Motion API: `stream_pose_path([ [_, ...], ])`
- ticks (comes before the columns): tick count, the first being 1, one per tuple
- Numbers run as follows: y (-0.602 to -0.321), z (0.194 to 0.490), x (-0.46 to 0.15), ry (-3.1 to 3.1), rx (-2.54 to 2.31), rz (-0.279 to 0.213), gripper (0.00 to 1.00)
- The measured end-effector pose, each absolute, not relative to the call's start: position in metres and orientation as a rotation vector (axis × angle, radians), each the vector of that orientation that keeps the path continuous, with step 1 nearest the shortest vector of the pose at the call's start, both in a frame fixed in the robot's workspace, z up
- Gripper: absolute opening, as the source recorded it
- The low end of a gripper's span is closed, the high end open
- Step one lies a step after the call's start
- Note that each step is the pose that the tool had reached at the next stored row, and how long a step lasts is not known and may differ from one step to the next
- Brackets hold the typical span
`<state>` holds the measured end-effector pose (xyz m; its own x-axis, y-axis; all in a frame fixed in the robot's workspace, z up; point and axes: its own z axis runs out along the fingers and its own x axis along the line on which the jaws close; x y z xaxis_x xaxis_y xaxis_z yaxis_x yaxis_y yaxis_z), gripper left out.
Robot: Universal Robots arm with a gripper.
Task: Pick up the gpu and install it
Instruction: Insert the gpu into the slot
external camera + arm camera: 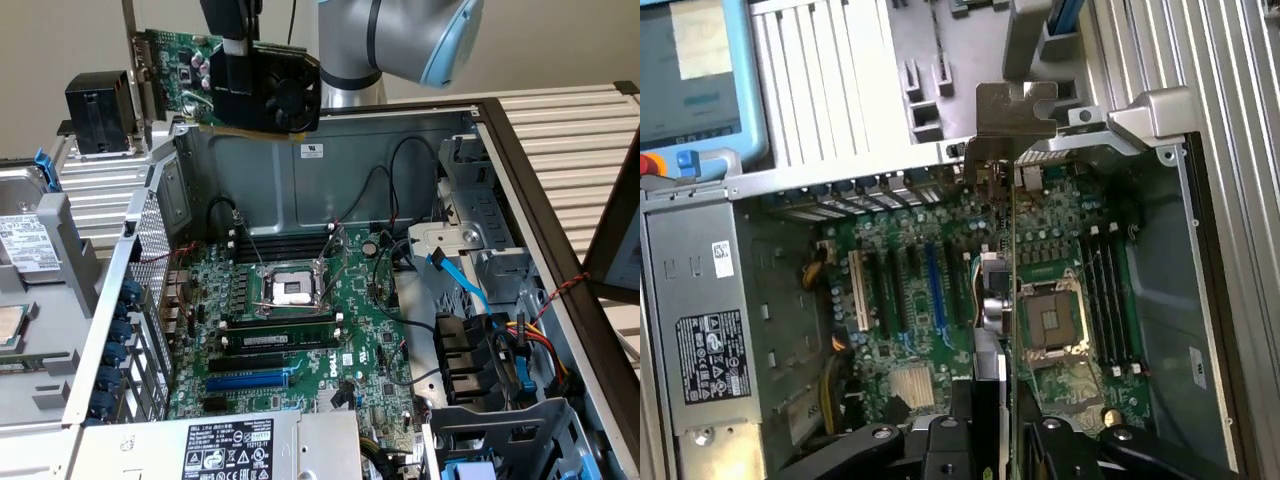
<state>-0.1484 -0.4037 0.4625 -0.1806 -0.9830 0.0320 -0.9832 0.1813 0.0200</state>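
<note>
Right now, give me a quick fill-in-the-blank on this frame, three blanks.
1. The fingers grip the gpu, holding it ____ the open computer case.
2. The gpu's circuit board is ____ in colour.
3. On the motherboard, one long expansion slot is ____.
Missing words: above; green; blue.

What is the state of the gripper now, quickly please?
Gripper: closed, holding the gpu above the open computer case.
</note>
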Motion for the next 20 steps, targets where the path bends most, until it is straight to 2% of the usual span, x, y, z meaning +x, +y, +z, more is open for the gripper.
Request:
stream_pose_path([
  [11, -0.401, 0.461, -0.148, -2.246, 2.202, 0.069, 0.27],
  [20, -0.388, 0.458, -0.149, -2.231, 2.222, 0.074, 0.27],
])
